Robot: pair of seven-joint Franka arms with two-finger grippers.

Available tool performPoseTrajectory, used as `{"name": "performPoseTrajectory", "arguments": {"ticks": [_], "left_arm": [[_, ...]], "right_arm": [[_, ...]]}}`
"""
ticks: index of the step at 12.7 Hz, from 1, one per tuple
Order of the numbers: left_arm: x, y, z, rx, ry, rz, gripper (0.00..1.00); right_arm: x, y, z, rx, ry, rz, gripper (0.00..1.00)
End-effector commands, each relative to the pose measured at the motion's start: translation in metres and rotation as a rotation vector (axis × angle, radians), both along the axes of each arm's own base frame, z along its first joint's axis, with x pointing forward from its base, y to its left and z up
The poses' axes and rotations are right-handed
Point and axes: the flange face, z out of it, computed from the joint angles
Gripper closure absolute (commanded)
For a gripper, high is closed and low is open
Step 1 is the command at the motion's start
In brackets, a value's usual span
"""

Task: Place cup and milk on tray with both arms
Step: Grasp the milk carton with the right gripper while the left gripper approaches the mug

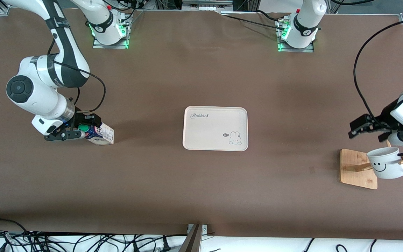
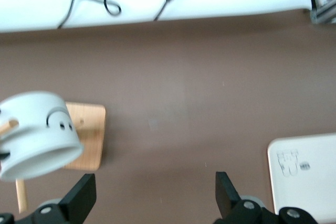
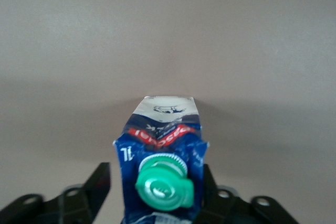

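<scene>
- Even, bright overhead light; soft shadows under both arms.
- Cup (image 2: 38, 134) smeared by motion blur in left wrist view.
- Milk (image 3: 161, 162) cap slightly soft.

Worktop (image 1: 201, 189) looks matt brown; rack base (image 1: 357, 169) is pale wood, mug (image 1: 385, 162) glossy white, carton (image 3: 160, 145) printed paper.

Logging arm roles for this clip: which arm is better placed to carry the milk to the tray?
Right: its end effector already straddles the milk, while the left end effector is open above the cup.
</scene>
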Motion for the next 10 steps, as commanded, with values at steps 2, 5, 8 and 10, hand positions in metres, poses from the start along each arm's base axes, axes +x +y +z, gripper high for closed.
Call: {"name": "performPoseTrajectory", "arguments": {"ticks": [2,5,8,10], "left_arm": [[-0.013,0.005,-0.026,-0.014,-0.203,0.021,0.00],[-0.048,-0.001,-0.058,-0.010,-0.353,0.037,0.00],[-0.078,0.003,-0.063,-0.021,-0.376,0.055,0.00],[-0.088,0.013,-0.061,-0.023,-0.380,0.074,0.00]], "right_arm": [[0.000,0.016,0.013,-0.005,-0.026,0.008,0.62],[0.005,0.084,0.056,0.003,-0.022,-0.043,0.61],[0.007,0.215,0.069,0.074,-0.001,-0.104,0.61],[-0.016,0.305,0.058,0.110,0.011,-0.134,0.61]]}}
